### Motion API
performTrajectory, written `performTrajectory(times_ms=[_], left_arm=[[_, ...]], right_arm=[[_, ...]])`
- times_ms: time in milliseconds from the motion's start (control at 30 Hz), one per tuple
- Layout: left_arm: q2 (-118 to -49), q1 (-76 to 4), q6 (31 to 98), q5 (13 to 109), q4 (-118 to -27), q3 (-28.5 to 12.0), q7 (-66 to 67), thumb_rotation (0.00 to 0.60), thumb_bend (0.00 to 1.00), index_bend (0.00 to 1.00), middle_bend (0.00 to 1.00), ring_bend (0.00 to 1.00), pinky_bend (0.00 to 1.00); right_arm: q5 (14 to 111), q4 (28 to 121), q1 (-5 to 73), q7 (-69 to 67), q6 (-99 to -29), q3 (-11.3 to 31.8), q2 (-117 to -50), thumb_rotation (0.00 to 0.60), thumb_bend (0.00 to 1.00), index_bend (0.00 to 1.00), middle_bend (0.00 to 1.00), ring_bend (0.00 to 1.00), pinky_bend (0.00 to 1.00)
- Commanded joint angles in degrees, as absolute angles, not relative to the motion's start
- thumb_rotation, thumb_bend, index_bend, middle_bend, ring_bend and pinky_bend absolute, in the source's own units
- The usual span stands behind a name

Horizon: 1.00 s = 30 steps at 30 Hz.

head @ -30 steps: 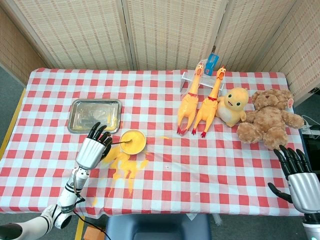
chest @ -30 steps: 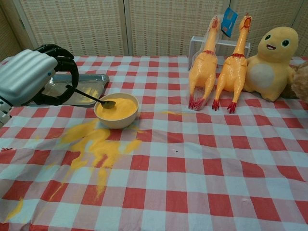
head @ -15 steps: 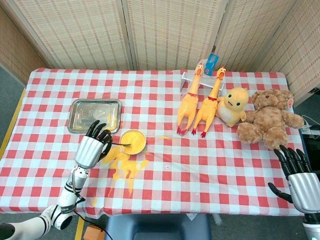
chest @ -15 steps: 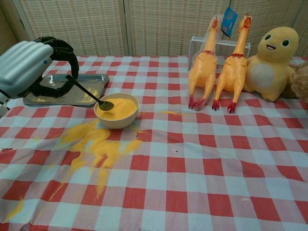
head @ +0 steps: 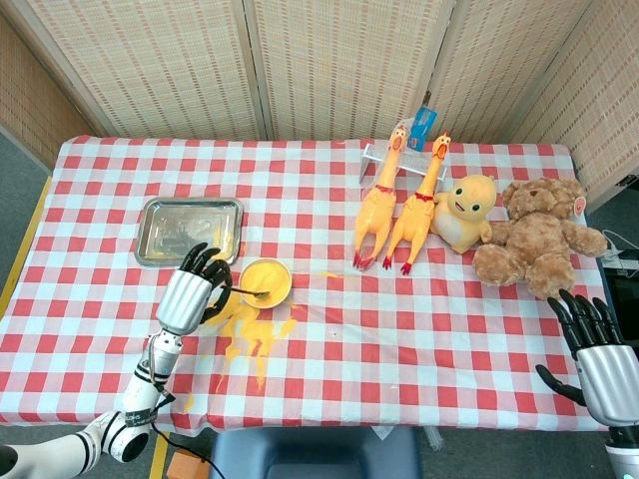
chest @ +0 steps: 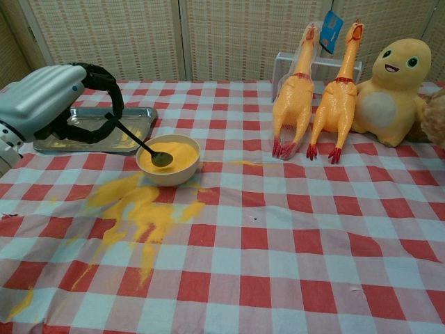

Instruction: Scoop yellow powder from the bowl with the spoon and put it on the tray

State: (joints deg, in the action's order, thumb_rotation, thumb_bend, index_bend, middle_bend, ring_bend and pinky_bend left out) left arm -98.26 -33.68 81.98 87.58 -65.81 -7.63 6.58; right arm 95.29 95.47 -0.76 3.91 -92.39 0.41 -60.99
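On the near-left part of the desk, under a red-and-white checked cloth, the left hand holds the spoon by the top of its dark handle. Fingers curl over the handle; the exact contact is hidden behind the hand's pale back in the chest view and too small to make out in the head view. Handle slopes down to the right. Spoon tip sits inside the bowl, at the surface of the yellow powder; whether the tip carries any powder cannot be told.

Bowl: small, pale, upright, just right of the left hand. Spilled powder lies on the cloth in front of the bowl and trails toward the near edge, with a separate smaller patch at the lower left corner of the chest view. A thin yellow streak lies right of the bowl.

Tray: metal, rectangular, behind the left hand, apart from the bowl. Its far edge is partly covered by the hand in the chest view. A faint yellow tint shows on its floor; amount unclear.

Right hand: seen only in the head view, at the lower right corner, cut off by the frame edge. Fingers spread, holding nothing, near the desk's right edge.

Back right: two rubber chickens leaning against a small white rack, a yellow plush toy, and a brown teddy bear, the bear mostly cropped out of the chest view.
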Motion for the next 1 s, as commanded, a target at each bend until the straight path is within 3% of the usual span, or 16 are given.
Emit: performTrajectory(times_ms=[33,1000], left_arm=[[-99.2,-33.9,81.3,87.0,-63.3,-8.2,6.9,0.6,0.67,0.88,0.41,0.19,0.15],[-110.1,-39.5,82.1,87.1,-34.9,-11.2,3.2,0.6,0.67,0.88,0.41,0.19,0.15]], right_arm=[[95.2,95.5,-0.8,3.9,-92.4,0.4,-61.0,0.6,0.11,0.0,0.0,0.0,0.0],[94.4,95.6,-0.8,4.6,-92.4,1.0,-61.2,0.6,0.11,0.0,0.0,0.0,0.0]])
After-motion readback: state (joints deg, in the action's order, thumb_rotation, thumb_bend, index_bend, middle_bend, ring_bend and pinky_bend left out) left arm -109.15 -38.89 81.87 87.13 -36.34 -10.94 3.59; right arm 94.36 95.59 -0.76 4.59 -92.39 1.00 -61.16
